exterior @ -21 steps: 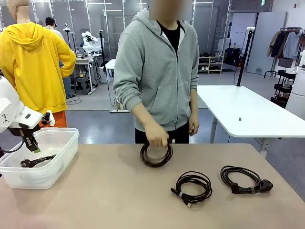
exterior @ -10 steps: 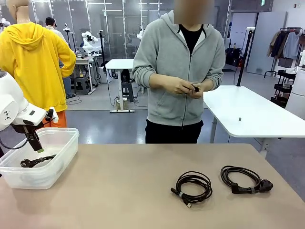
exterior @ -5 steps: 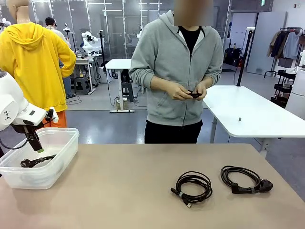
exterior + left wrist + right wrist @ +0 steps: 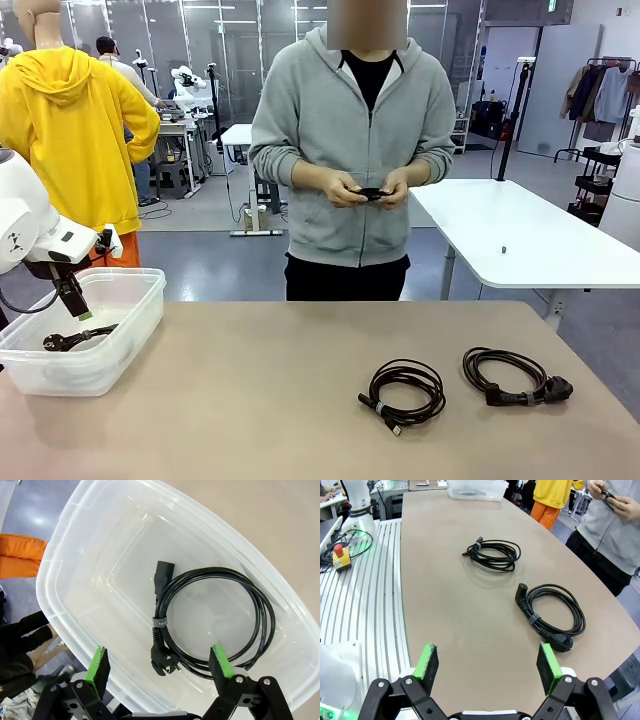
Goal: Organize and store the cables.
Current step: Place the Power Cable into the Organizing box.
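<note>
Just below left fingers [image 4: 100,666]: cable [image 4: 159,630]

I count three round coils of thin black cable: one coil [image 4: 159,622] at nine o'clock in the single clear plastic bin [image 4: 100,372], two coils [image 4: 405,367] [image 4: 510,396] at four o'clock.
</note>
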Controlling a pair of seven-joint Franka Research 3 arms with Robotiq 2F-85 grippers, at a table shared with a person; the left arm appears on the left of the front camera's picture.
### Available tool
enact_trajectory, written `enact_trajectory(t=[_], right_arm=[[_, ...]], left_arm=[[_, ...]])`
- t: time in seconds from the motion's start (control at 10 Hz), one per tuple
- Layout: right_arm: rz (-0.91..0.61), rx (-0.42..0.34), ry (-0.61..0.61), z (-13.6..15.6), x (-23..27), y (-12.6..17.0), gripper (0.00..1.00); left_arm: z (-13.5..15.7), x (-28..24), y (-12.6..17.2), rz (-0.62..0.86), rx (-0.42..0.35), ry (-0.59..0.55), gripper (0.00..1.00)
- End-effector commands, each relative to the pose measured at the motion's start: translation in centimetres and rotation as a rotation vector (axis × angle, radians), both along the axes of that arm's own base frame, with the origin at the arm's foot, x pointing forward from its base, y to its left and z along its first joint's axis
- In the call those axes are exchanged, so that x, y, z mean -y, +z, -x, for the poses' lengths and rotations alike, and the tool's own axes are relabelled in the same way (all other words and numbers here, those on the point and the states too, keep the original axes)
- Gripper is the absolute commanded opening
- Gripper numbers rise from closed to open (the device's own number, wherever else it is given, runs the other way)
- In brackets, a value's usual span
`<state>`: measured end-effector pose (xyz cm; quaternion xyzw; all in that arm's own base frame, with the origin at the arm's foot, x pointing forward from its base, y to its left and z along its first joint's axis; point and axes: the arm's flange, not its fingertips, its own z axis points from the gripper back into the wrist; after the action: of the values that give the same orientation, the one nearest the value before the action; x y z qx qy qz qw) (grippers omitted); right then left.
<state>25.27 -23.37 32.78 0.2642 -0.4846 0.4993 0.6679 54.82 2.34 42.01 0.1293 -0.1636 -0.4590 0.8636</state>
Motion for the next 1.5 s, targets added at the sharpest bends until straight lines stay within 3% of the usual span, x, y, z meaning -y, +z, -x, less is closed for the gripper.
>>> enact_trajectory(t=[0.0,0.1,0.3,0.6,1.0,1.3,1.4], right_arm=[[-0.005,0.004,-0.004,-0.1,0.0,0.1,1.0],[-0.005,0.004,-0.004,-0.1,0.0,0.1,1.0],[-0.005,0.004,-0.004,-0.1,0.0,0.1,1.0],[-0.005,0.004,-0.004,-0.1,0.0,0.1,1.0],[-0.005,0.004,-0.004,-0.1,0.0,0.1,1.0],[-0.005,0.004,-0.004,-0.1,0.0,0.1,1.0],[-0.005,0.004,-0.004,-0.1,0.0,0.1,1.0]], left_arm=[[-0.1,-0.3,-0.1,-0.003,0.012,0.001,1.0],[0.0,0.0,0.0,0.0,0.0,0.0,0.96],[1.2,-0.6,4.4,-0.033,-0.1,-0.195,1.0],[6.6,-3.0,9.1,0.114,-0.112,-0.306,1.0],[15.6,-6.4,14.0,0.338,0.049,-0.361,1.0],[25.0,-7.6,15.2,0.504,0.205,-0.263,1.0],[26.9,-8.3,15.0,0.545,0.237,-0.219,1.0]])
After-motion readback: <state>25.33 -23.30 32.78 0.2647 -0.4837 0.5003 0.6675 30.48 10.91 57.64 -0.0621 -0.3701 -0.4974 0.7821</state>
